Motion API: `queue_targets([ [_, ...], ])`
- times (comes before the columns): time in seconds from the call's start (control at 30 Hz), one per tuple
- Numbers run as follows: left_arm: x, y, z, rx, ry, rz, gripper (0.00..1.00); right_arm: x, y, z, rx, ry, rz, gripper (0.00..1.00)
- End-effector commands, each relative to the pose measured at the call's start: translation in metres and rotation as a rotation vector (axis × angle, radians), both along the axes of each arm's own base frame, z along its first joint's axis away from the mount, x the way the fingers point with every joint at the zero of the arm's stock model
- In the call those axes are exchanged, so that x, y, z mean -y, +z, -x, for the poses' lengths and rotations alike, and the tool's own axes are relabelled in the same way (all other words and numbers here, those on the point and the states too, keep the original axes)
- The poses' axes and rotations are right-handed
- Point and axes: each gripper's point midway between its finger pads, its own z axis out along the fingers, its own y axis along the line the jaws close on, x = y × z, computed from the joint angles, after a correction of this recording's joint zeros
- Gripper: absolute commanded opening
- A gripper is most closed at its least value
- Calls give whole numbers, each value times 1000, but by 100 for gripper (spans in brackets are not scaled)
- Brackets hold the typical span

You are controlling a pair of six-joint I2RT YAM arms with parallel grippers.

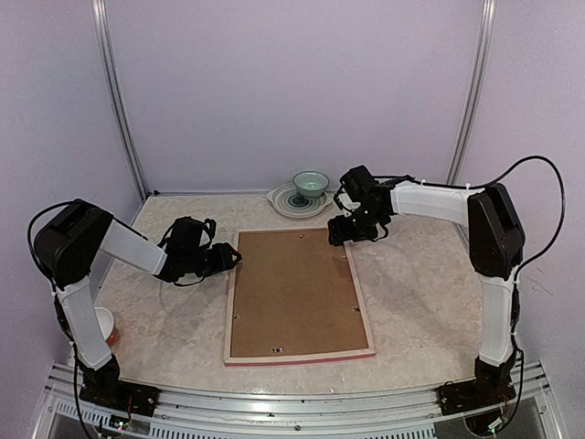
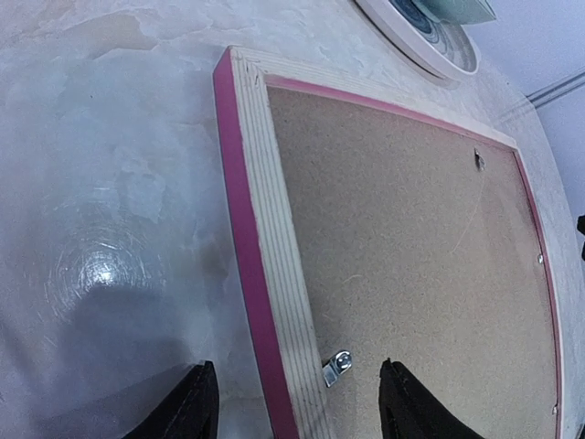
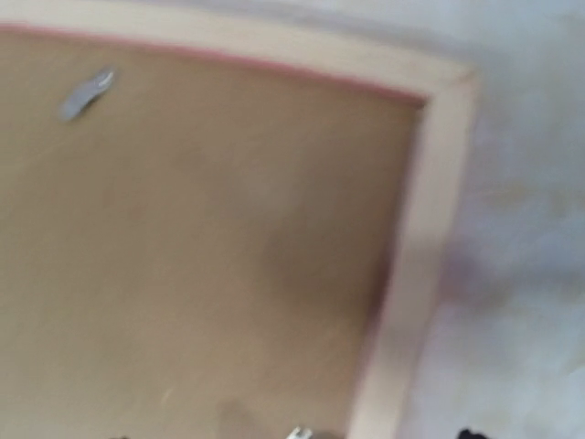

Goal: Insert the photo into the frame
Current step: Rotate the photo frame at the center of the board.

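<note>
Lilac walls enclosed a pale marbled table (image 1: 416, 302), where the thin-railed rectangular frame (image 1: 366, 311) lay face down, pale wood upward, with a brown hardboard backing (image 1: 292, 293) filling it. The left wrist view revealed the frame's pink-red edge and a small metal clip (image 2: 336, 367) on the backing; there the left gripper (image 2: 297, 407) straddled the rail, fingers apart and gripping nothing. From above, the right gripper (image 1: 352, 233) hovered over the far right corner, empty, though its own blurred view hid its fingers. A white patterned plate (image 1: 291, 203) holding a green bowl (image 1: 311, 184) sat beyond. No view showed the photo.
</note>
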Motion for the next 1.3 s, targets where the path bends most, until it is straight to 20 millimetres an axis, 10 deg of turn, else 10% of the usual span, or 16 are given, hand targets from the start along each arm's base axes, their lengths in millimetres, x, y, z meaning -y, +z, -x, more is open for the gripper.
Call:
queue_targets([
  [0.0, -5, -17, 6, -62, 5, -13, 62, 3, -2, 25, -18, 15, 7, 77],
  [0.8, 21, -13, 9, -12, -68, 6, 77, 19, -50, 131, -150, 150, -190, 99],
  [1.27, 63, -16, 19, -9, -161, -7, 77, -8, -37, 183, -197, 296, -254, 99],
])
